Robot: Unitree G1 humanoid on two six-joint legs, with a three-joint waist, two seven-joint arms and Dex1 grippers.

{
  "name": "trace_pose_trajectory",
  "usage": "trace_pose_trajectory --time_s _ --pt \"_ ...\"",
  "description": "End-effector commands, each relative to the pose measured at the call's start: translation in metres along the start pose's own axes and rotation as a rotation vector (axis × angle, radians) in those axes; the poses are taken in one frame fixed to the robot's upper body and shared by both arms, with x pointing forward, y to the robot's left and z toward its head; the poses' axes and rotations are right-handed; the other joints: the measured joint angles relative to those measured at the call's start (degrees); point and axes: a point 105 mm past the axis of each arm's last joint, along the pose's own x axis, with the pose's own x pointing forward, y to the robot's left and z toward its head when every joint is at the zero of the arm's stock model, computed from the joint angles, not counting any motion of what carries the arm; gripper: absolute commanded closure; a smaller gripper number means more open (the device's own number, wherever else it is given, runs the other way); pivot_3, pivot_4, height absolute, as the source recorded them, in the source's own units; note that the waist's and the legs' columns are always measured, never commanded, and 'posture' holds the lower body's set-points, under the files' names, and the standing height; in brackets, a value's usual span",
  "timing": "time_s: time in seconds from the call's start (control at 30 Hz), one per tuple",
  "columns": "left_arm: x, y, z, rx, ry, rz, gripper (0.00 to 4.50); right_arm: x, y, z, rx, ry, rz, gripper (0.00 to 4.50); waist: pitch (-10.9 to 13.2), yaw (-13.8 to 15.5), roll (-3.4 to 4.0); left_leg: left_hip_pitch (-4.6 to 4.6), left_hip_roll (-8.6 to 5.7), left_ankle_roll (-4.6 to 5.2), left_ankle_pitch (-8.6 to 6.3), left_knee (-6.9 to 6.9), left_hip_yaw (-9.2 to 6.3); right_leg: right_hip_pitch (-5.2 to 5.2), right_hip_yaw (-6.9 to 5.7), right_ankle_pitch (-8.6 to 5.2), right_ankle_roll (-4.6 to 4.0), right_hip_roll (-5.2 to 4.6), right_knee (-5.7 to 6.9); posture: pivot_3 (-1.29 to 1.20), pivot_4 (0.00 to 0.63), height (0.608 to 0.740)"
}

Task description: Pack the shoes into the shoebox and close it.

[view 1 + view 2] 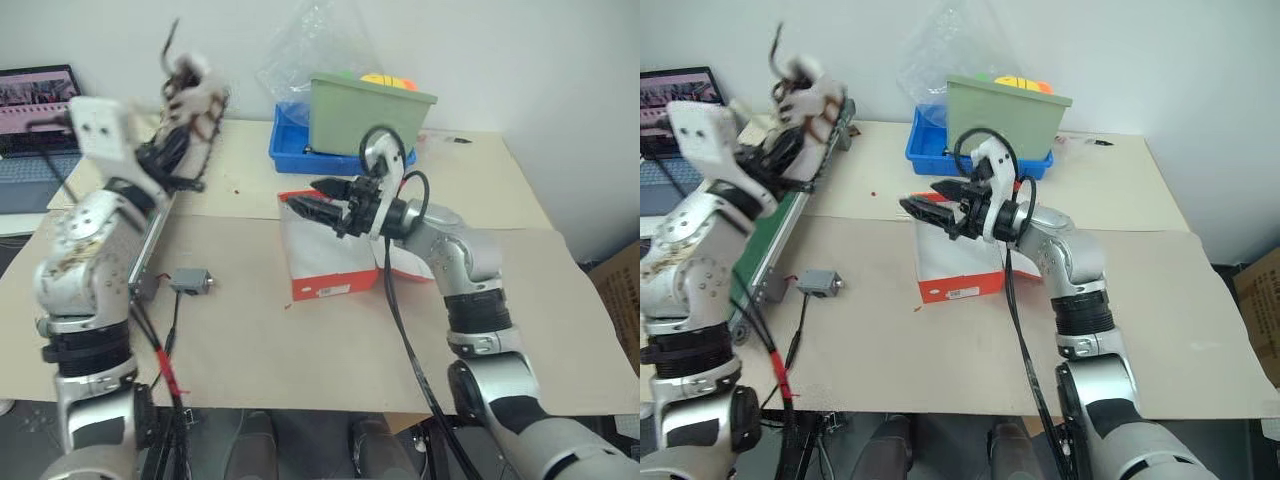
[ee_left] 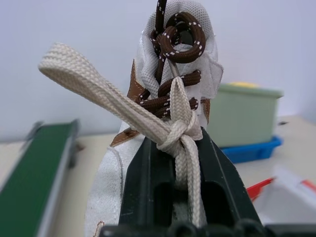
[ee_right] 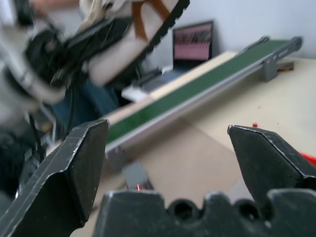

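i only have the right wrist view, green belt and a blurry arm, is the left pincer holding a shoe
Observer: Yes. The left pincer is shut on a shoe, raised above the table.
Operator: where is the shoebox
Observer: The shoebox sits on the table below your right pincer, red side toward the robot.
Operator: is my pincer open
Observer: Yes, the right pincer is open and holds nothing, pointing toward the robot's left.
Operator: what's behind the box
Observer: A green bin stands in a blue tray at the far edge.
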Motion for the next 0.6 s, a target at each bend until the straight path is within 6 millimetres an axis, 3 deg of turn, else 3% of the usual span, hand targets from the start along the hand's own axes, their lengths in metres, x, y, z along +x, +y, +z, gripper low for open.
trace_pose_trajectory --time_s 0.03,0.17,0.47,0.6 --pt "0.004 -0.026 0.015 -0.002 -0.067 -0.040 4.47 0.002 0.007 0.027 0.101 -0.118 0.008 0.00 0.00 -0.19 0.00 0.00 0.00 0.00 0.00 0.01 0.00 -0.02 0.00 0.00 0.00 0.01 0.01 0.00 0.150 0.740" --pt "0.009 -0.053 0.011 -0.048 -0.071 -0.106 4.47 0.005 0.011 0.039 0.187 -0.182 0.003 0.00 0.00 -0.17 0.00 -0.01 -0.01 0.01 0.00 0.01 0.00 -0.02 0.01 0.00 0.00 0.01 0.01 0.00 0.150 0.740" --pt "0.012 -0.085 0.007 -0.264 -0.063 -0.127 4.47 0.005 0.010 0.040 0.209 -0.199 -0.023 0.00 0.00 -0.05 0.00 -0.04 -0.03 0.02 0.00 0.06 -0.01 -0.01 0.00 -0.01 0.01 0.00 -0.02 0.00 0.150 0.740" --pt "0.013 -0.082 0.016 -0.305 -0.082 -0.095 4.47 0.004 0.006 0.041 0.205 -0.204 -0.042 0.00 0.00 -0.05 0.00 -0.05 -0.03 0.02 0.00 0.06 -0.02 0.00 0.00 -0.01 0.01 0.00 -0.02 0.00 0.150 0.740"
